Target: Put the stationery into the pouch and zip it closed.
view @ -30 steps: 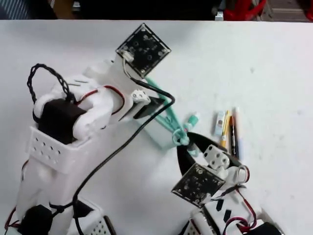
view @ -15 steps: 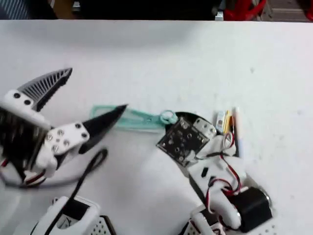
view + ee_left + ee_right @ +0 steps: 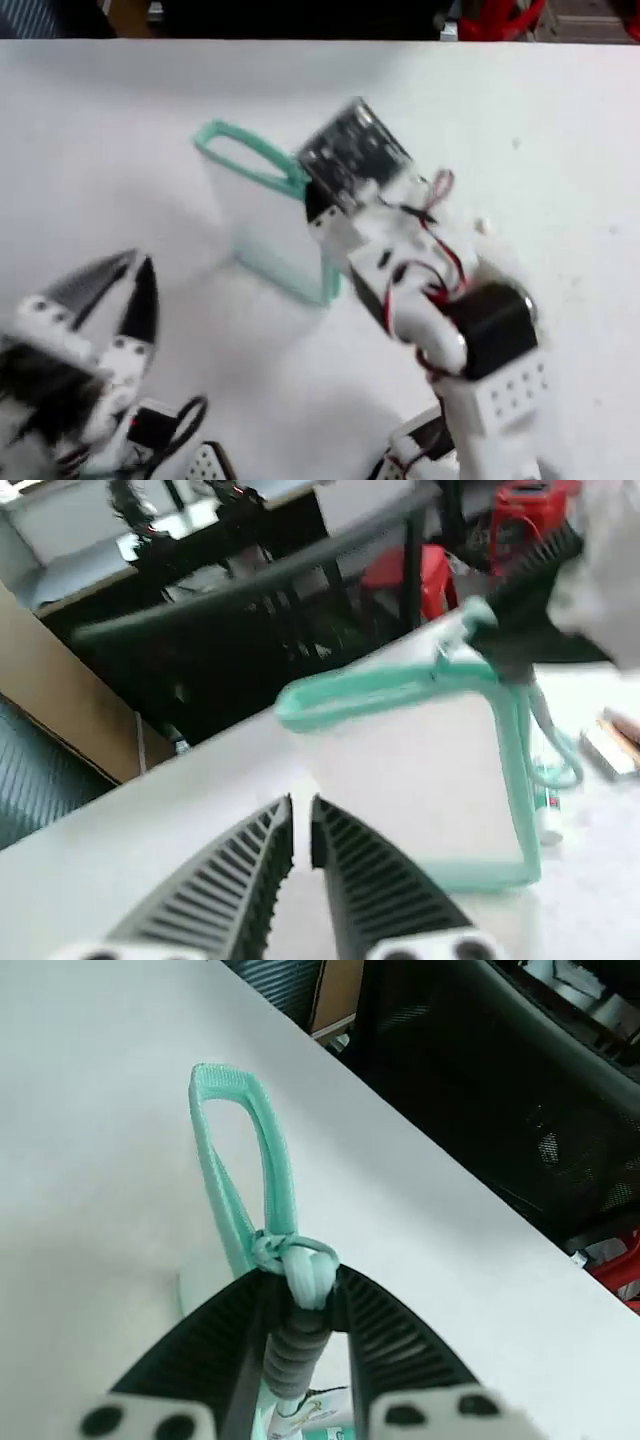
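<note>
presently the right gripper (image 3: 300,1295) is clamped on the zip pull (image 3: 310,1268) of the pouch (image 3: 265,225). the pouch is held up by that corner in the upper centre of the high view, its mint rim looped open, a hold judged to keep the mouth presented for loading. the left gripper (image 3: 300,832) sits at lower left, fingers all but pressed together and empty. stationery (image 3: 612,748) lies on the table (image 3: 120,120) beyond the pouch, not yet inside.

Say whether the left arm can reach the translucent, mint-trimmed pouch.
Probably yes: only white table lies between the left gripper and the translucent mint-trimmed pouch, which the right gripper holds by its zip cord.
</note>
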### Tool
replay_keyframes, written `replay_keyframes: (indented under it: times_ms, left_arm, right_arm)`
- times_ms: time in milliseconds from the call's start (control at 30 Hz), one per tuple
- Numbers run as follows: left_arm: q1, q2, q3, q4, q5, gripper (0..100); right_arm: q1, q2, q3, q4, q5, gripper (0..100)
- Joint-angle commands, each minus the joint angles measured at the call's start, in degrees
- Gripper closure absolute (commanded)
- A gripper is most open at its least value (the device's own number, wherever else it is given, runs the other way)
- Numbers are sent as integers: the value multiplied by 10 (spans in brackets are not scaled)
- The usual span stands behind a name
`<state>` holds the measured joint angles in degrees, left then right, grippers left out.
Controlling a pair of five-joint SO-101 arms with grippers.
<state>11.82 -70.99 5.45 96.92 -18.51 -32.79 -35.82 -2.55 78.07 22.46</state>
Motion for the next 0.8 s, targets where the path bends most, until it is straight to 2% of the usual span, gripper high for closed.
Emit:
replay_keyframes:
  times_ms: [0, 67, 133, 333, 467, 600, 767]
  left_arm:
    - [6, -101, 352, -182, 42, 882]
    - [-10, -136, 455, -275, 107, 822]
    - [-13, -167, 517, -330, 154, 756]
    - [22, -247, 514, -299, 166, 724]
    - [40, -246, 516, -324, 165, 724]
    - [3, -205, 516, -368, 164, 724]
    - [-117, -144, 517, -403, 152, 724]
  right_arm:
    - [-30, 45, -107, 53, -4, 981]
    - [-52, 61, -149, 87, -3, 981]
    - [-78, 73, -183, 116, -1, 981]
    - [-140, 116, -242, 173, 23, 981]
    - [-188, 132, -282, 196, 27, 981]
    - [-199, 129, -317, 204, 43, 981]
    - [-178, 94, -318, 204, 68, 981]
